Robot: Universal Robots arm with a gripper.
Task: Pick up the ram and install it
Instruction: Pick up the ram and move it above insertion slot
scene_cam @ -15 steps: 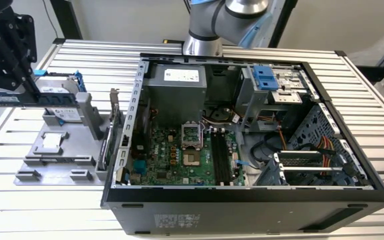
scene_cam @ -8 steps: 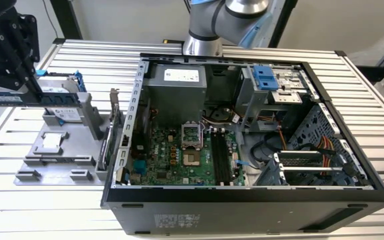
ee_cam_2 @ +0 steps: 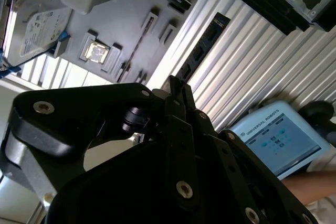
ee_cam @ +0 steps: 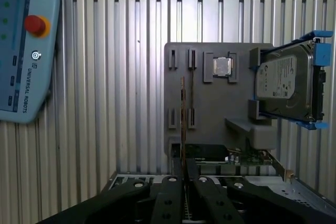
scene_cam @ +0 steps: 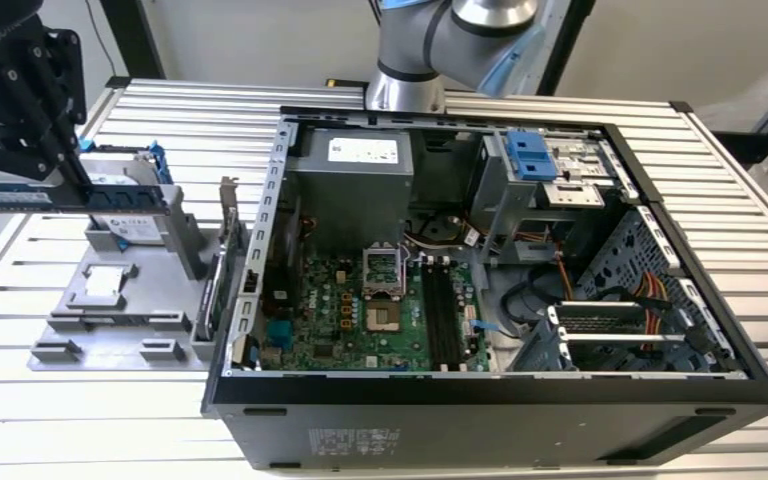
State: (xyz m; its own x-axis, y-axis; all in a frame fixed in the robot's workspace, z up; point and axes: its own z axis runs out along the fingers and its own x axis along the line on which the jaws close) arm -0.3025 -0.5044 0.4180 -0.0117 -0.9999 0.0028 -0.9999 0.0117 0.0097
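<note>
I have the gripper (ee_cam: 184,167) clamped on the ram (ee_cam: 182,109), held edge-on above the grey holder (ee_cam: 210,116) near the table's (scene_cam: 91,420) edge on the exterior view's left, so I'd keep it square and clear of the holder's slots.

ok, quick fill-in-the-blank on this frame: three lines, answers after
1. The tool is shut on the ___.
2. The hard drive in the grey holder has ___ handles.
3. The button on the pendant is ___.

Missing words: ram; blue; red.
</note>
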